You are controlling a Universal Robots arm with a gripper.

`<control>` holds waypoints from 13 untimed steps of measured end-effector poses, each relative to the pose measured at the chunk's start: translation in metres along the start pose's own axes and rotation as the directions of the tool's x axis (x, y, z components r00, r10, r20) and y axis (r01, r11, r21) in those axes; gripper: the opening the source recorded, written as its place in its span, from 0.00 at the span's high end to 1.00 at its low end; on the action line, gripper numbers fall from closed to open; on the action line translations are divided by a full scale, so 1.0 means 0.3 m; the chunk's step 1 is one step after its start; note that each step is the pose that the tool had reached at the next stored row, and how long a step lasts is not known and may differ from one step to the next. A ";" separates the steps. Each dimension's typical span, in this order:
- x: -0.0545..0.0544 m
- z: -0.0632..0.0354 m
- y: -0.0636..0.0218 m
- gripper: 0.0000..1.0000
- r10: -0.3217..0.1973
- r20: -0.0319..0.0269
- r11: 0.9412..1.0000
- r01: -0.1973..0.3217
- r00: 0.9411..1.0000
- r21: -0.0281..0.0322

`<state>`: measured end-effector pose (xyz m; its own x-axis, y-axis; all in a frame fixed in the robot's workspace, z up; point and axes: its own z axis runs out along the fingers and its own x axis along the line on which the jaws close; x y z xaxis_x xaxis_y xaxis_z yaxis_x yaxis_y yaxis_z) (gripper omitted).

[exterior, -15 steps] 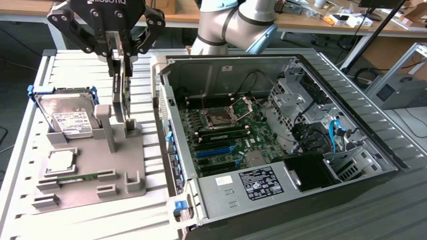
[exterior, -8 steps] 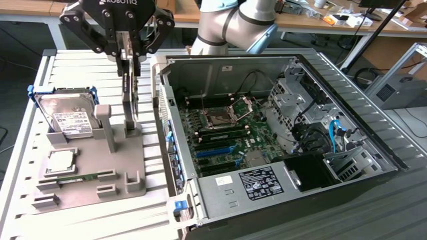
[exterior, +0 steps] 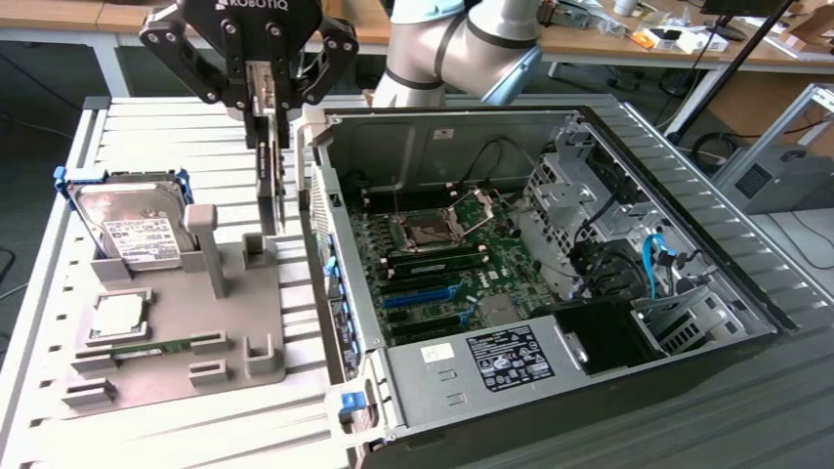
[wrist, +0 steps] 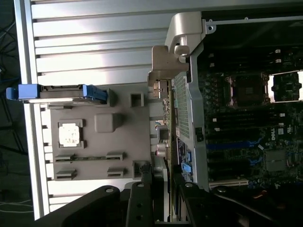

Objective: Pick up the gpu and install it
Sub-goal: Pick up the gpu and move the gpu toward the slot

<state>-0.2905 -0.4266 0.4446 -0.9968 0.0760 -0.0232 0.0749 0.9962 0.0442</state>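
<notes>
Work is carried out on a white slatted metal table [exterior: 170,117], with wooden desks [exterior: 600,44] behind it. The gpu [exterior: 270,191], a thin flat dark circuit-board card, is seen edge-on and upright. It is hung from the black two-fingered gripper [exterior: 268,122], whose fingers are pressed against the card's two faces near its upper edge (a pinch, not a spread). In the wrist view the same card [wrist: 166,120] is seen running away from the gripper [wrist: 160,184].

Its lower end is held in the air over the gap between the grey moulded plastic fixture [exterior: 170,322] and the computer case, lifted clear of the fixture. Three parts are laid on the fixture, all well apart from the card:

- a silver hard drive with a white label and blue rails [exterior: 124,230]
- a square silver processor chip [exterior: 117,313]
- a narrow green RAM stick [exterior: 156,347]

Just beside the card, on the exterior view's right, the grey steel side wall [exterior: 326,244] of the open black computer case [exterior: 736,283] is found. Inside it the green motherboard [exterior: 450,249] is exposed, with its blue expansion slots [exterior: 420,293].

The pick-up step is judged to be in hand: the card is gripped but not yet brought over the case. The next move is judged to call for enough height to clear the side wall and for the card to be held upright. Its connector edge would also need to be lined up squarely with a slot before any pressing is done.
</notes>
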 end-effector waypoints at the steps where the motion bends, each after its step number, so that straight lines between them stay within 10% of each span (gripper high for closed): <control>1: -0.004 0.000 0.000 0.73 0.000 0.000 1.000 0.000 1.000 0.000; 13: -0.049 0.001 0.004 0.73 0.000 0.000 1.000 0.000 1.000 0.000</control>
<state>-0.2758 -0.4266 0.4446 -0.9968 0.0759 -0.0232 0.0749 0.9962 0.0442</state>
